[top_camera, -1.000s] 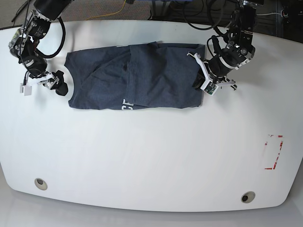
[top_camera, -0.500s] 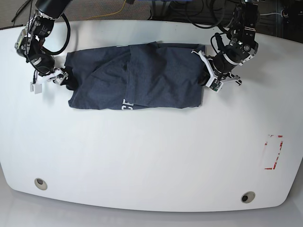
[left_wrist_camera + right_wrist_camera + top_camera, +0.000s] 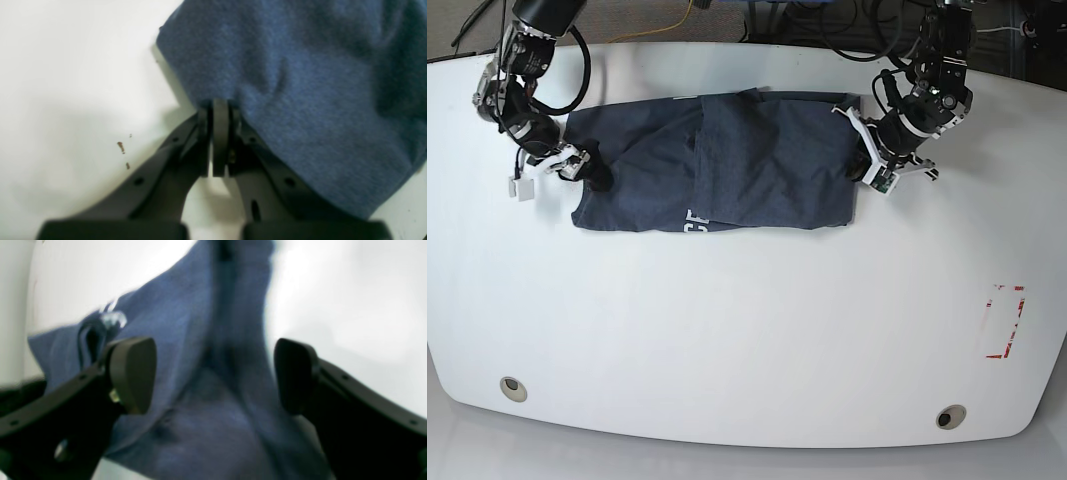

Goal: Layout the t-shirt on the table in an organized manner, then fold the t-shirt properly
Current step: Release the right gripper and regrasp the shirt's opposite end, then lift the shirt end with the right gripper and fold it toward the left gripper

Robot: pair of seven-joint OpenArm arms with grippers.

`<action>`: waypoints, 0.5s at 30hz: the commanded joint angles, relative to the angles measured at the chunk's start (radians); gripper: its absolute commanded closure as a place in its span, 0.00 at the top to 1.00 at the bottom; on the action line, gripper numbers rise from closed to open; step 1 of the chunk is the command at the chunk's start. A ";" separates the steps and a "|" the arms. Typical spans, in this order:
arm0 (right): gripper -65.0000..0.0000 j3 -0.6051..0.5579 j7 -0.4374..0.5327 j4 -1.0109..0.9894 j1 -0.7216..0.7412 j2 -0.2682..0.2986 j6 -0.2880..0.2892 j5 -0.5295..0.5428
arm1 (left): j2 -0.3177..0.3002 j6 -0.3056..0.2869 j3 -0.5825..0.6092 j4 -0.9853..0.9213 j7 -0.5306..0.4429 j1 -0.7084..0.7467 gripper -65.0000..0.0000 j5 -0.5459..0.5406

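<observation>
My left gripper (image 3: 220, 110) has its jaws pressed together at the edge of the t-shirt (image 3: 300, 83), and I read a pinch of blue cloth caught at the tips; just beside it on the camera's left lies bare table (image 3: 66, 83) with a few small brown specks (image 3: 120, 146); nothing else crowds it. In the base view that left gripper (image 3: 867, 165) sits at the shirt's end nearest its arm, which comes down from the table's far edge with its wrist bent over the cloth. My right gripper (image 3: 213, 373) stands wide, one pad (image 3: 131, 373) on each side of a raised fold of cloth, neither clearly touching it; beyond the far pad is only white tabletop. In the base view the right gripper (image 3: 587, 170) is at the opposite end of the t-shirt (image 3: 712, 165), its arm curling in from the far corner; the shirt lies folded between the two, white letters (image 3: 695, 220) peeking at its near edge; a red tape outline (image 3: 1005, 320) and two grommet holes (image 3: 514, 388) lie well apart from both.
</observation>
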 commanded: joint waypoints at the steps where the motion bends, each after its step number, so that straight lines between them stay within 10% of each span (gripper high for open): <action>1: 0.82 -0.021 -0.022 0.036 0.002 -0.001 -0.003 -0.003 | -0.004 -0.002 -0.003 0.016 -0.023 -0.005 0.00 -0.011; 15: 0.78 -0.055 -0.022 0.056 -0.002 -0.027 -0.004 -0.003 | -0.004 -0.002 -0.003 0.016 -0.023 0.008 0.00 -0.011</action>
